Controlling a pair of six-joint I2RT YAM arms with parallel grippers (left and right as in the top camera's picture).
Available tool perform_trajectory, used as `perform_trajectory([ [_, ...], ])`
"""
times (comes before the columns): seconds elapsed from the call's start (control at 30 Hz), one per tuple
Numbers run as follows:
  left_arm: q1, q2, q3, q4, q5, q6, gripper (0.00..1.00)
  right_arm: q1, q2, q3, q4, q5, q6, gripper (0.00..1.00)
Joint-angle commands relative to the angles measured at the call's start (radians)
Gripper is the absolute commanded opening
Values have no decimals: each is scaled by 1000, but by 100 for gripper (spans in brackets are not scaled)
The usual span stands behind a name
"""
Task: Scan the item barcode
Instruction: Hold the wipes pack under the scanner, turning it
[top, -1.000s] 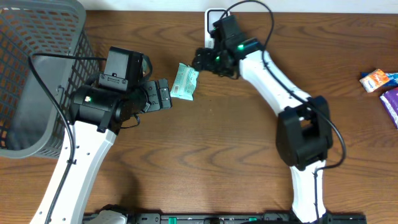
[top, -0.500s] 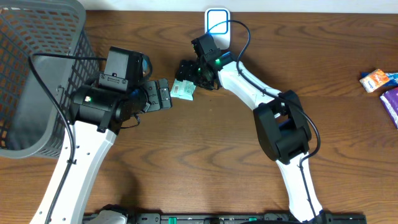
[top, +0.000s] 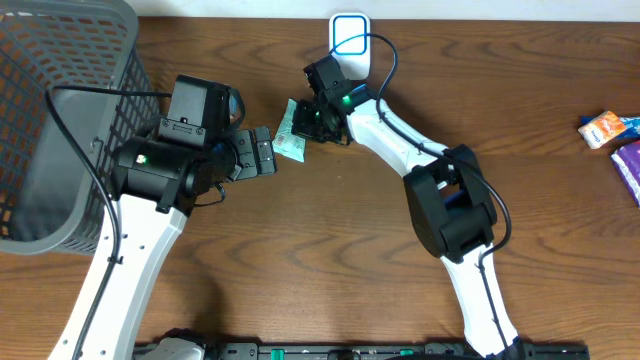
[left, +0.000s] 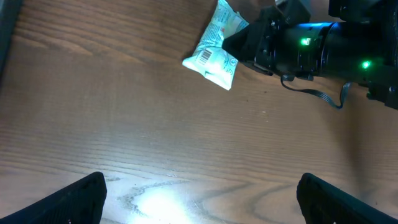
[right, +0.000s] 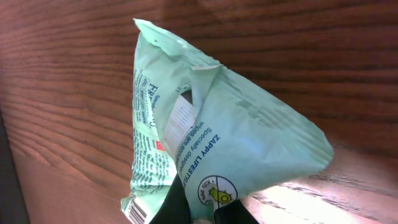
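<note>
The right arm rises from its base at the near edge of the table (top: 330, 270), bends at a dark elbow on the right of centre, and stretches its white forearm up and to the left across the wood. At its end, the right gripper (top: 307, 124) is clamped on a mint-green packet (top: 291, 137). In the right wrist view the dark fingertips (right: 177, 205) pinch the packet's lower end, and the rest of the wrapper stands up in a creased, tented shape. The packet sits at the far middle of the table, between the two grippers. Whether it touches the wood or is lifted off it cannot be told. In the left wrist view its barcode (left: 208, 57) shows on the end turned toward the left arm. The left arm comes up from the near left corner, with its forearm angled to the right. The left gripper (top: 262, 153) is spread wide and holds nothing, its tips high above the table. A grey basket (top: 100, 20) stands at the far left, and a white device (top: 350, 35) lies at the far edge behind the right gripper.
</note>
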Motion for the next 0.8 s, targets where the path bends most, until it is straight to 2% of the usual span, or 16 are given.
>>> perform_trajectory([
  [0.0,5,6,3,-3,-13,17,98,-42,7,-23,-76,142,-79,1],
  [0.13,5,6,3,-3,-13,17,98,-68,-75,-23,-193,339,-152,1],
  [0.3,5,6,3,-3,-13,17,98,-72,-206,-23,-357,762,-252,1],
  [0.53,5,6,3,-3,-13,17,98,-72,-265,-24,-465,1212,-390,1],
  [0.77,5,6,3,-3,-13,17,98,-84,-167,-24,-489,1294,-424,1],
])
